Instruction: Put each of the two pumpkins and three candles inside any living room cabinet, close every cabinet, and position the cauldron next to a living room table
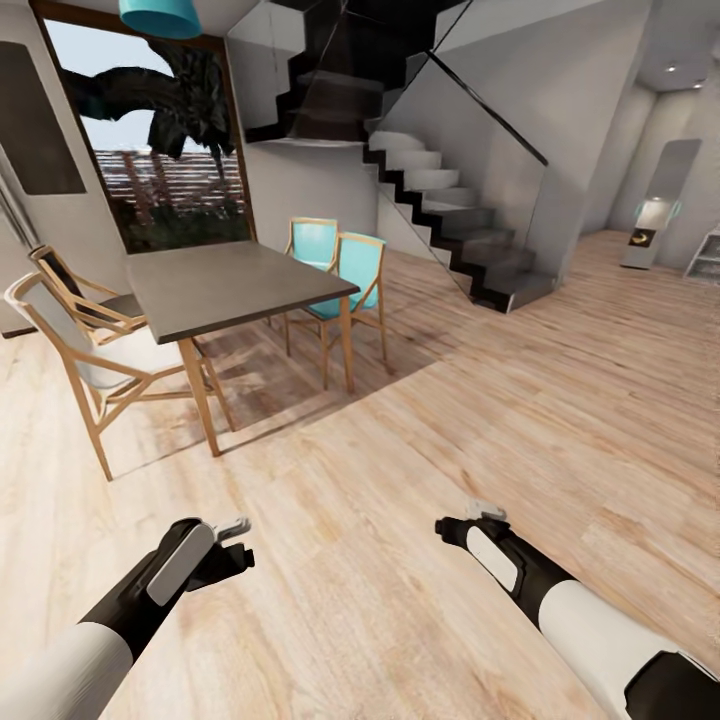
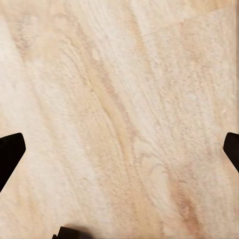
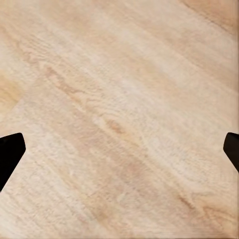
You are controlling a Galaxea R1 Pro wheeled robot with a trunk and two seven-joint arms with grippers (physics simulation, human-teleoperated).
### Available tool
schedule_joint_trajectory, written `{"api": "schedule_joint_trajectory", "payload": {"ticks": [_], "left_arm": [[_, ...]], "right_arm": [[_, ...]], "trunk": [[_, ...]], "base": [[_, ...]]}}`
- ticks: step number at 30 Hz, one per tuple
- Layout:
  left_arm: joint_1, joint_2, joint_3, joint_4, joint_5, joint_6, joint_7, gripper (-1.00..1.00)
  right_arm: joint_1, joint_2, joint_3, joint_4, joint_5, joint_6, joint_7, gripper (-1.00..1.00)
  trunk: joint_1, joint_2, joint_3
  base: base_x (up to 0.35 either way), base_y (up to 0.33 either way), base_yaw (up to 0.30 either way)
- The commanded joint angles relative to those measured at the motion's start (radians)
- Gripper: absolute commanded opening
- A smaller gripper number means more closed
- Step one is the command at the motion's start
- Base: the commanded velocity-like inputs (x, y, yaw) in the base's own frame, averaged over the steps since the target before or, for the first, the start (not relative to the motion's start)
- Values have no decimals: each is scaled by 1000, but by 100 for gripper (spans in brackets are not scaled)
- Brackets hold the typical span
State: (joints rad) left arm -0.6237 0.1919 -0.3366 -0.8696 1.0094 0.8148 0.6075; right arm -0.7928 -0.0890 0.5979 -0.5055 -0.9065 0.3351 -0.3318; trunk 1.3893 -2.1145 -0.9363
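Note:
The pumpkins, candles, cabinet and cauldron are out of view. Both my arms reach forward low over a pale wood floor [image 1: 420,420]. In the head view my left gripper [image 1: 236,543] hangs at the lower left and my right gripper [image 1: 478,517] at the lower right. Through the left wrist camera the left gripper [image 2: 119,154] is open, its dark fingertips [image 2: 10,152] far apart over bare planks. My right gripper [image 3: 119,154] is open too, with floor alone between its fingertips [image 3: 10,152].
A grey-topped table [image 1: 230,280] on wooden legs stands ahead to the left. Two pale wooden chairs [image 1: 90,350] sit on its near side and two teal chairs [image 1: 350,270] behind. A dark staircase [image 1: 450,220] rises beyond. Open floor stretches right toward a white stand [image 1: 650,220].

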Motion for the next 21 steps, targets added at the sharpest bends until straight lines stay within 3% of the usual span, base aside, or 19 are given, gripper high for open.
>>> {"api": "schedule_joint_trajectory", "payload": {"ticks": [1,7,21], "left_arm": [[-1,1,-4,-2,11,0,10,100],[-1,1,-3,-2,11,1,11,100],[-1,3,-2,-2,11,1,9,100]], "right_arm": [[-1,-1,8,-2,-8,2,-3,100],[-1,-1,8,-2,-8,2,6,100],[-1,-2,8,-2,-5,1,7,100]], "trunk": [[0,0,-2],[0,0,-11],[0,0,-30]], "base": [[0,0,-175],[57,48,-175],[238,192,-173]]}}
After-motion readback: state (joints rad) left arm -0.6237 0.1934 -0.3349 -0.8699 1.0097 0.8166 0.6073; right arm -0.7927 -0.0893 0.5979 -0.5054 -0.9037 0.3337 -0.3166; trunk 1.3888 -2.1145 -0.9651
